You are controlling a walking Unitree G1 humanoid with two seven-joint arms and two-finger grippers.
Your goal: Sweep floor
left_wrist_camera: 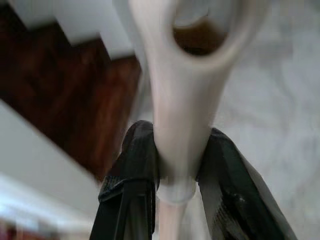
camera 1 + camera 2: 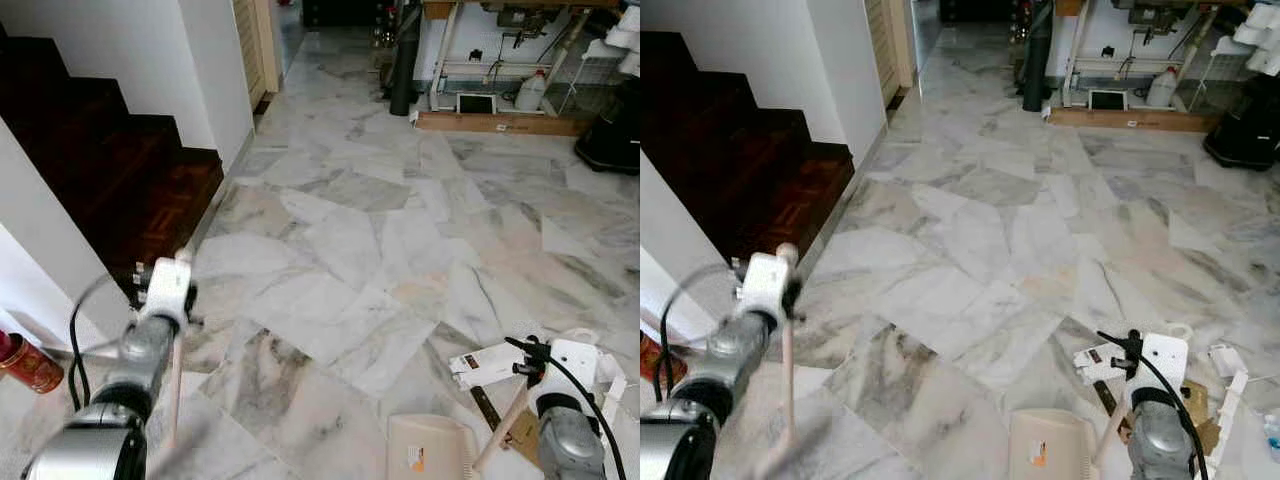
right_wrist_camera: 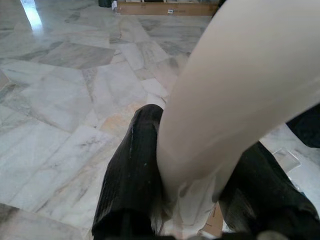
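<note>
The left gripper [image 1: 175, 165] is clamped on the broom handle [image 1: 182, 100], the right gripper [image 3: 200, 180] on the dustpan handle [image 3: 240, 85]. Better keep the dustpan [image 2: 430, 445] flat beside the paper scraps [image 2: 480, 362]

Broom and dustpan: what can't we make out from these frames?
- Broom: bristle end cut off by the eye views' bottom edge; handle blurred.
- Dustpan: lower part cut off by the same edge.
- Dustpan handle: hides the litter beyond the right gripper in the right wrist view.
- Left gripper: shut on the broom handle; background blurred.
</note>
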